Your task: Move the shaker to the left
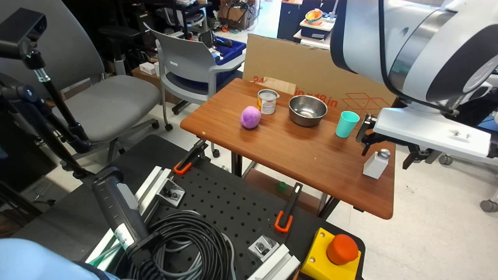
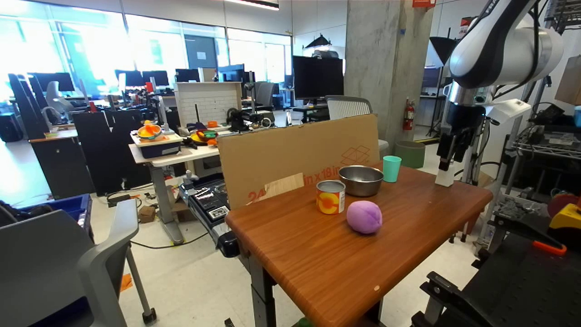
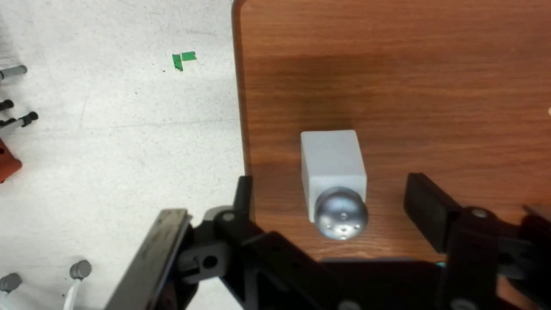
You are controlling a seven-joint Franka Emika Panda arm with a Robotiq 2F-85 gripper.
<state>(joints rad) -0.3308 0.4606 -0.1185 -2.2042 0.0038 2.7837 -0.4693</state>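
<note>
The white shaker with a rounded silver-grey cap stands upright on the wooden table near its right-hand end. It also shows in an exterior view, partly behind the gripper fingers, and in the wrist view, near the table edge. My gripper is open in the wrist view, one finger on each side of the shaker with a gap on both sides. In both exterior views the gripper hangs over the shaker, with its fingertips around cap height. Nothing is held.
A teal cup, a metal bowl, a can and a purple ball stand on the wooden table. A cardboard sheet stands along the back edge. The table's end edge is close to the shaker.
</note>
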